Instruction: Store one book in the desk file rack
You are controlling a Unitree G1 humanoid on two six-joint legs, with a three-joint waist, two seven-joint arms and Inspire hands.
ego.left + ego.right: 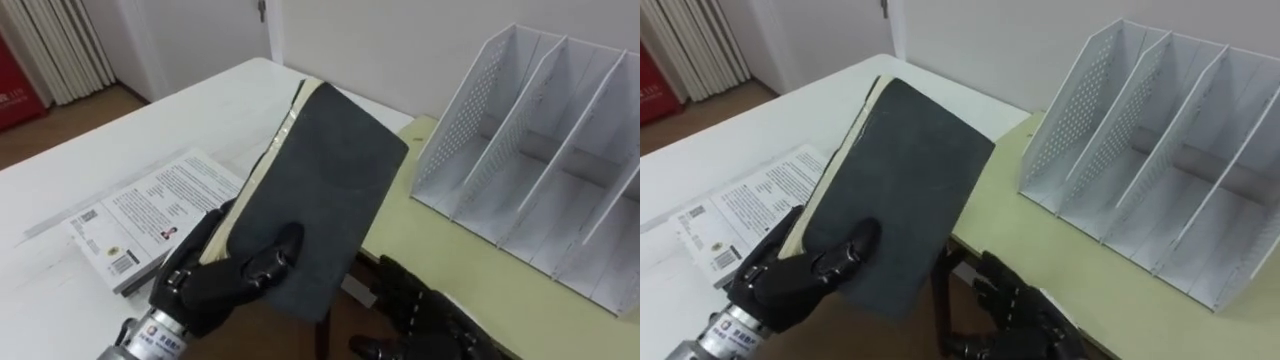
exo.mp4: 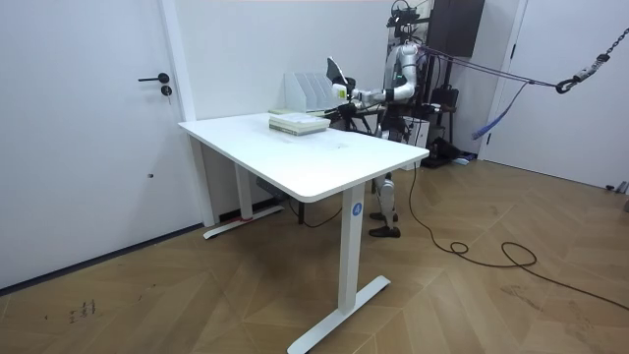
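Note:
My left hand (image 1: 215, 280) is shut on a dark grey book (image 1: 320, 180), thumb across the cover and fingers behind it at the page edges. The book is lifted off the table and tilted, its top end pointing up and right toward the white perforated file rack (image 1: 540, 150). The rack stands on a yellow-green desk (image 1: 450, 270) at the right, and its slots hold nothing. There is a gap between the book and the rack's left wall. My right hand (image 1: 420, 310) hangs low beneath the book, fingers relaxed, holding nothing. In the room view I stand behind the white table with the book (image 2: 334, 71) raised.
A white-covered book (image 1: 150, 215) lies flat on the white table (image 1: 120, 140) at the left, under my left wrist. The white table meets the yellow-green desk. A door and a wall lie behind.

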